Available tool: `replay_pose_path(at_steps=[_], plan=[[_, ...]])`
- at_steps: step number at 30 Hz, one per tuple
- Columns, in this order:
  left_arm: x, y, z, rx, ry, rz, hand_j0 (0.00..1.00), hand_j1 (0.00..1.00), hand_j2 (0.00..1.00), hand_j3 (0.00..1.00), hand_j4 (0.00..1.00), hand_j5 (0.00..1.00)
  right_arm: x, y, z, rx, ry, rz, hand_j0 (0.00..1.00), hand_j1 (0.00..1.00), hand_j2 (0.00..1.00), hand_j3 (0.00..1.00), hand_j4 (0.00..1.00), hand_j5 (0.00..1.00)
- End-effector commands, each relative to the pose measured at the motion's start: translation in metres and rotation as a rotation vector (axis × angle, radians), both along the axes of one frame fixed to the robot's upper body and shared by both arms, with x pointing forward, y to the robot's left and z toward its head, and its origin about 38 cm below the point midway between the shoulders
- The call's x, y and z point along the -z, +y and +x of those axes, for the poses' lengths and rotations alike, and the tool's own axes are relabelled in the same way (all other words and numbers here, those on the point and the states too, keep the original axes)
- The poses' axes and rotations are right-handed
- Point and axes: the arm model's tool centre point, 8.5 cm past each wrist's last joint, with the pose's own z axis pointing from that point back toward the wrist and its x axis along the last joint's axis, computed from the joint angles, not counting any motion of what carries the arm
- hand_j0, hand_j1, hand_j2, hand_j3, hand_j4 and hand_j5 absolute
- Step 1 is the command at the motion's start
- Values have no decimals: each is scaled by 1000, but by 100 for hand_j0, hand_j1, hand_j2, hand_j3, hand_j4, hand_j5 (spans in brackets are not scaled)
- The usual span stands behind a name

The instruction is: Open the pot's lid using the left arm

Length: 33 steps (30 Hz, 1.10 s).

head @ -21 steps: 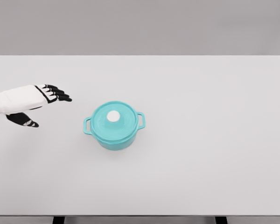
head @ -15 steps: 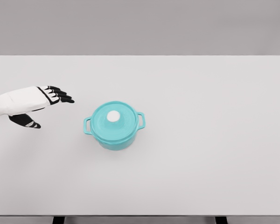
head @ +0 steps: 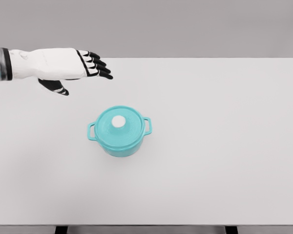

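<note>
A teal pot (head: 120, 138) with two side handles stands on the white table (head: 210, 146), a little left of the middle. Its teal lid (head: 119, 125) sits on it, topped by a white round knob (head: 118, 121). My left hand (head: 85, 73) hovers above and to the upper left of the pot, well apart from it. Its black fingers (head: 98, 67) are stretched out toward the right and the thumb (head: 55, 86) hangs below; it holds nothing. The right arm is out of view.
The table's far edge (head: 185, 58) runs behind the hand, with a grey wall beyond. The front edge (head: 146, 224) lies near the bottom of the picture.
My left hand has risen and moved right and farther back, from low at the left edge to a spot up-left of the pot. The pot and lid stay still.
</note>
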Motion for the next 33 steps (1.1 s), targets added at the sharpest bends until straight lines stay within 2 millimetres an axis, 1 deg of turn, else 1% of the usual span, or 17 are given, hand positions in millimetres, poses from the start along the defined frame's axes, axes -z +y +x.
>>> replay_pose_path(at_steps=[1, 2, 4, 5, 9, 10, 19, 21, 24, 27, 33], plan=[[30, -23, -4, 61, 77, 28, 100, 100, 100, 100, 100, 100, 0, 0, 0, 1, -1, 0, 100, 100, 100, 100, 100, 100], [27, -37, -3, 88, 69, 16, 100, 100, 100, 100, 100, 100, 0, 0, 0, 1, -1, 0, 100, 100, 100, 100, 100, 100], [36, -54, -7, 131, 89, 18, 100, 100, 100, 100, 100, 100, 0, 0, 0, -1, -1, 0, 100, 100, 100, 100, 100, 100], [35, -58, -7, 143, 87, 18, 100, 100, 100, 100, 100, 100, 0, 0, 0, 1, 0, 1, 100, 100, 100, 100, 100, 100], [29, -74, -24, 214, 77, 4, 100, 100, 100, 100, 100, 100, 0, 0, 0, -1, 0, 1, 100, 100, 100, 100, 100, 100], [33, -77, -26, 225, 86, 11, 100, 100, 100, 100, 100, 100, 0, 0, 0, -1, 0, 1, 100, 100, 100, 100, 100, 100], [42, -80, -28, 234, 102, 33, 99, 99, 99, 99, 99, 99, 0, 0, 0, -1, 0, 1, 100, 100, 100, 100, 100, 100], [49, -81, -29, 240, 116, 55, 99, 99, 99, 99, 99, 99, 0, 0, 0, -1, -1, 0, 100, 100, 100, 100, 100, 100], [54, -81, -29, 239, 106, 80, 99, 99, 99, 99, 99, 99, 0, 0, 0, 1, 0, 1, 100, 100, 100, 100, 100, 100], [58, -82, -31, 245, 116, 88, 97, 97, 97, 97, 97, 97, 0, 0, 0, 1, 1, 0, 100, 100, 100, 100, 100, 100], [58, -85, -31, 249, 114, 85, 90, 90, 90, 90, 90, 90, 0, 0, 0, -1, 0, 1, 100, 100, 100, 100, 100, 100]])
